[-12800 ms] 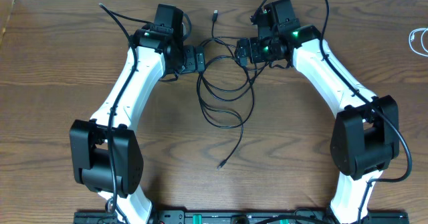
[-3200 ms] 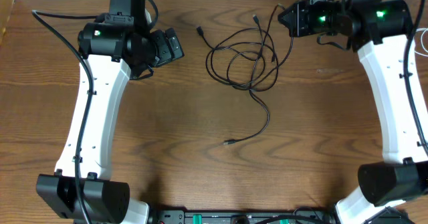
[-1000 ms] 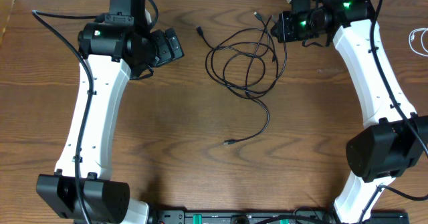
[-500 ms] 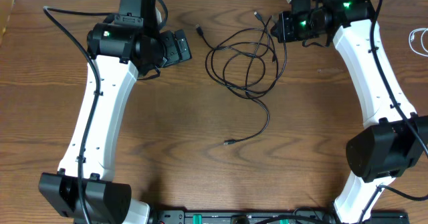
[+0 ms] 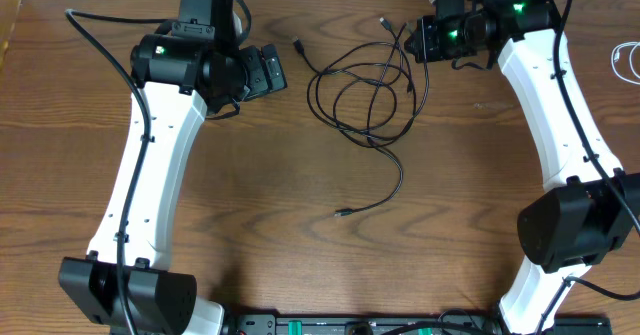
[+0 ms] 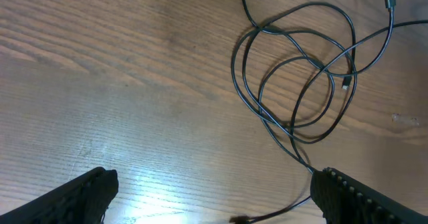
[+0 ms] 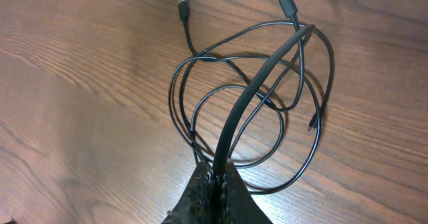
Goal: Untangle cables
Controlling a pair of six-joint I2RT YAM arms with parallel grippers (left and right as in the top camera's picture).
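Right fingers [image 7: 199, 198] clenched on black cable [image 7: 249, 93], strand held up to part loops; left fingers [image 6: 83, 192] spread, empty, in reserve.

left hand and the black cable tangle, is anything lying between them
Nothing: only bare table lies between the left hand and the cables, as the overhead view shows. The left wrist view agrees.

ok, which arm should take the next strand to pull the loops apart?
Probably left. The right fingers are shut on one black cable strand, so that arm is the anchor. The left fingers are open, empty, and hang beside the tangle with its loops in view.
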